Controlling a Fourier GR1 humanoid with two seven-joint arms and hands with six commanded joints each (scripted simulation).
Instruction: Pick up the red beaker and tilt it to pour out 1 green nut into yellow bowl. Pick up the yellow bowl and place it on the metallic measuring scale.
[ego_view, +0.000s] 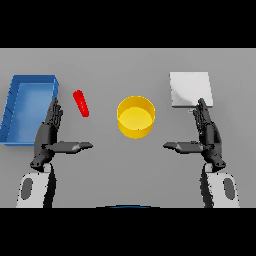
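Note:
The red beaker (81, 103) shows as a slim red shape on the table, left of centre, tilted in the picture. The yellow bowl (135, 116) stands in the middle; its inside looks plain yellow and no nut shows. The metallic measuring scale (189, 89) is a light grey square at the back right. My left hand (48, 134) is open, fingers straight and thumb out, just left of and nearer than the beaker, apart from it. My right hand (207, 133) is open as well, in front of the scale, its fingertips over the scale's near edge.
A blue tray (15, 107) with raised walls sits at the far left, beside my left hand.

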